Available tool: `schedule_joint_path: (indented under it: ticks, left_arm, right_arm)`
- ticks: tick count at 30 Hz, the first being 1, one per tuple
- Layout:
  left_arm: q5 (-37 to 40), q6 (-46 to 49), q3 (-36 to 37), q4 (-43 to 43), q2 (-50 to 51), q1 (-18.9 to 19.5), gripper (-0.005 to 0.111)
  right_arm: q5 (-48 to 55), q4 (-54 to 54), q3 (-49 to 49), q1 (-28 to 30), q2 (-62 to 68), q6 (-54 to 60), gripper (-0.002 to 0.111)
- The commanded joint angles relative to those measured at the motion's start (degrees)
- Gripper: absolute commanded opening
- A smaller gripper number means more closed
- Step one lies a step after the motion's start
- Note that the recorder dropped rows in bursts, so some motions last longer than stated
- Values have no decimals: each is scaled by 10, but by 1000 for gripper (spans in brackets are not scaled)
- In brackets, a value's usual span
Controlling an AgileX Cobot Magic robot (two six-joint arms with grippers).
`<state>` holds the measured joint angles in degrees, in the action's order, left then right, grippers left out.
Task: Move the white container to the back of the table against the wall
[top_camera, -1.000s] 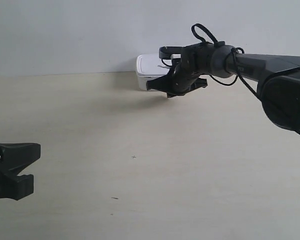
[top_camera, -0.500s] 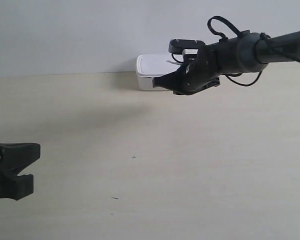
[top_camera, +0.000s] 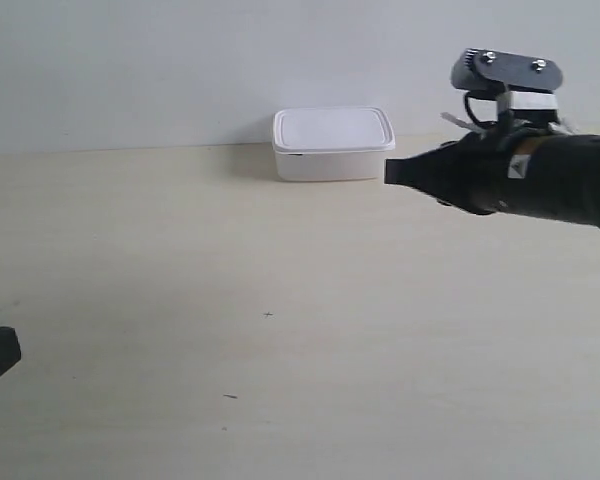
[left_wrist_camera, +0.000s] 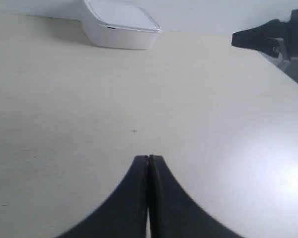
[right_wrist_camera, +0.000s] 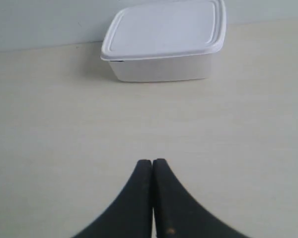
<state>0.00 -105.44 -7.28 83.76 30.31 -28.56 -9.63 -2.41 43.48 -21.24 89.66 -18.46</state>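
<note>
The white container (top_camera: 332, 143) sits at the far edge of the counter (top_camera: 280, 330), with its back side up against the wall (top_camera: 130, 70) or very nearly so; the exterior view does not show whether any gap is left. It stands flat and upright, long side facing forward. Its flat rimmed lid (right_wrist_camera: 165, 27) is seated all the way round, so what is inside cannot be seen. Nothing touches it.

The right gripper (right_wrist_camera: 152, 161) points straight at the container's front side from well apart, with bare counter between them, and its jaws are pressed together with only a thin seam showing. In the exterior view the arm at the exterior view's right (top_camera: 520, 185) hangs above the counter, its dark tip level with the container's side and just off its corner.

The left gripper (left_wrist_camera: 148, 157) is well above the near part of the counter, far from the container, its jaws likewise closed tip to tip on nothing. A tiny dark cross mark (top_camera: 268, 314) and a short dash (top_camera: 229, 396) lie on the counter's middle
</note>
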Motion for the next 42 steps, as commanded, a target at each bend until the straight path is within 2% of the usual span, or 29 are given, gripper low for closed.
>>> schedule_joint_path:
  ticks: [1,7,10,18,21,27,34,42]
  left_arm:
    - [-24,-19,25,-9,-73,-2,0]
    - [-35,-20,73,-25,-184,0,0]
    - [-56,-20,73,-13,-236,0,0]
    - [-78,-10,73,-16,-282,0,0]
    - [-77,32,73,-14,-283,0,0]
    - [-77,65,73,11,-283,0,0]
    - [-77,65,73,46,-283,0,0]
    - [-77,66,73,86,-283,0,0]
  right_arm:
    - [-57,-4,-118,-1,-132,-13,0]
    - [-68,-6,-270,-1,-349,-18,0]
    - [-64,-8,-328,-1,-455,-57,0]
    - [-56,-59,-404,-1,-607,-132,0]
    - [-38,-62,-432,-1,-669,-131,0]
    - [-14,-104,-435,-1,-761,-130,0]
    - [114,-131,-435,-1,-867,-125,0]
    - [130,-130,-435,-1,-882,-125,0]
